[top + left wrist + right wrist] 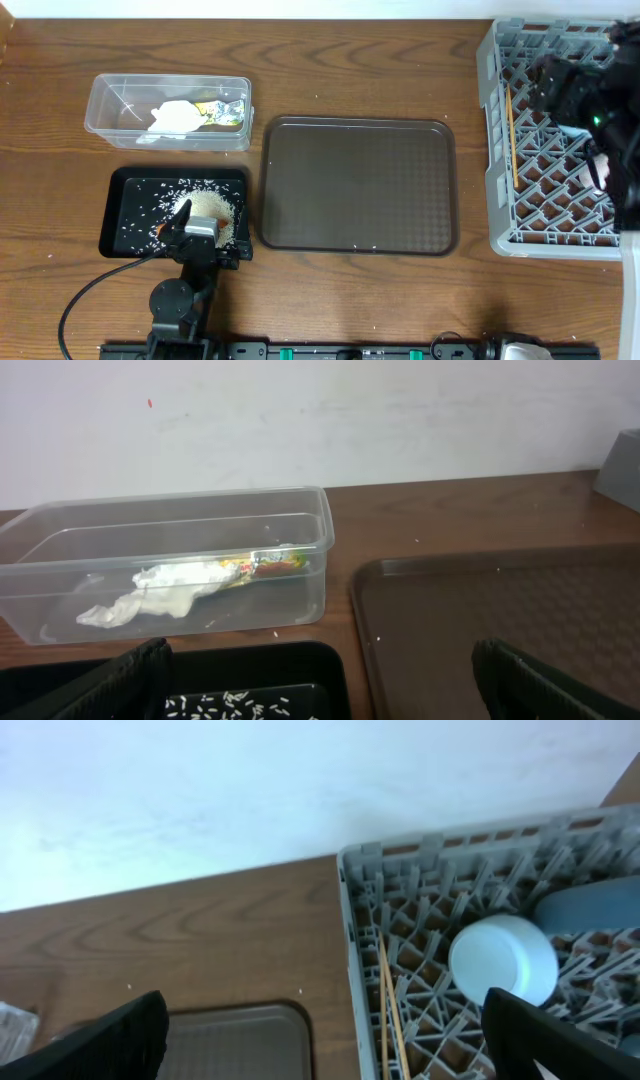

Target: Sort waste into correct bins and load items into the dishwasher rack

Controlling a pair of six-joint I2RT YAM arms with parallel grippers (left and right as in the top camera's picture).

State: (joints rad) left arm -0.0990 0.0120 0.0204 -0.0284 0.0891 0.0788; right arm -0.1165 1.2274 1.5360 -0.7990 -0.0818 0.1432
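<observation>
The clear tub (105, 110) holds the white tissue (172, 117) and the green-yellow wrapper (218, 112); both also show in the left wrist view, tissue (150, 595) and wrapper (268, 564). The black tray (125, 215) holds the rice heap (212, 206) and scattered grains (230, 705). A small orange bit, the carrot (161, 232), lies by my left gripper (200, 232), which hangs open and empty over the tray's near edge (320, 695). My right gripper (552, 85) is open and empty (325, 1040) above the grey rack (440, 855). The rack holds chopsticks (390, 1010), a pale cup (503, 958) and the blue bowl (590, 905).
The flat dark-brown serving tray (358, 185) lies between the bins and the rack (500, 150); it shows in both wrist views (500, 600) (230, 1040). A few rice grains lie on the wood around the black tray. The chopsticks (512, 135) lie along the rack's left side.
</observation>
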